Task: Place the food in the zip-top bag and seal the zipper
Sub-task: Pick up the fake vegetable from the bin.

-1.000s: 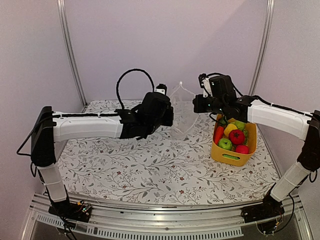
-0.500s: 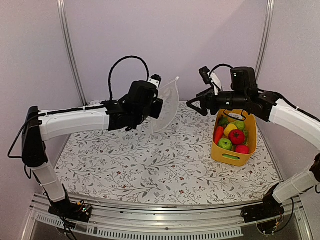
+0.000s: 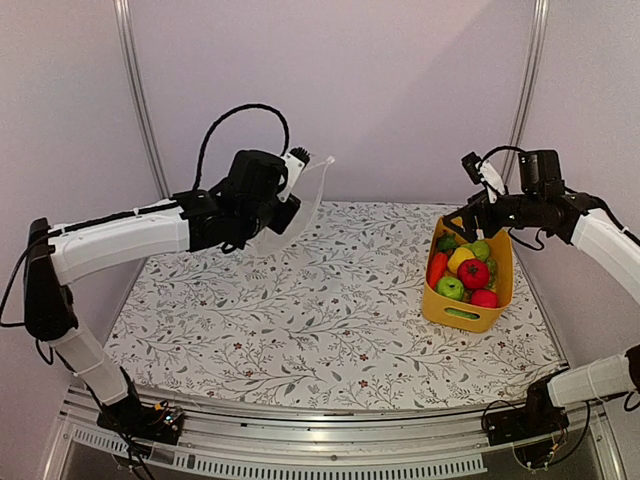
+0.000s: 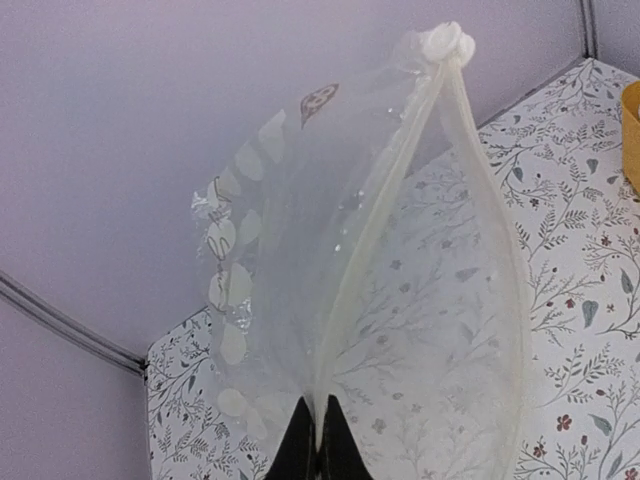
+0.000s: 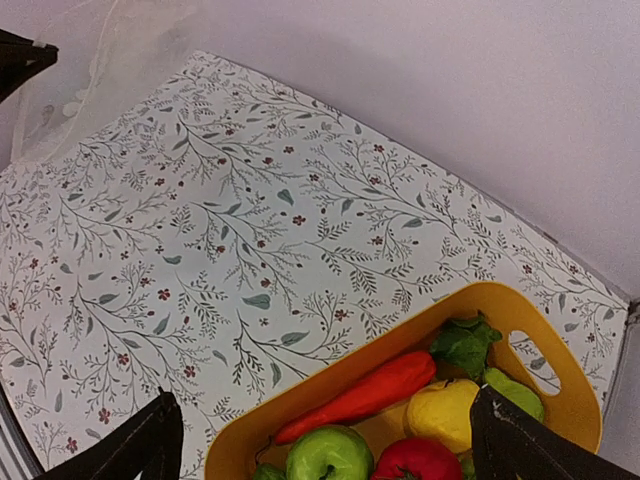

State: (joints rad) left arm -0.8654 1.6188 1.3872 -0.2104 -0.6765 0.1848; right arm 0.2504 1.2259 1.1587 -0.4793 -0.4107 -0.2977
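Left wrist: left end effector [image 4: 318,440] pinches the zip-top bag [image 4: 420,300]. Right end effector [image 5: 325,445] hovers spread above the yellow bin [image 5: 580,410].

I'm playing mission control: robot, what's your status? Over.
Left claw shut on clear dotted plastic bag, held up. Right claw open over yellow plastic bin of toy food. Nothing blocking.

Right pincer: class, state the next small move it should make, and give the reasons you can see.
Probably lower the right pincer into the yellow bin and close on the carrot. Its jaws stand open and empty above the bin, the food lies there, and the left pincer holds the zip-top bag aloft with its mouth gaping.
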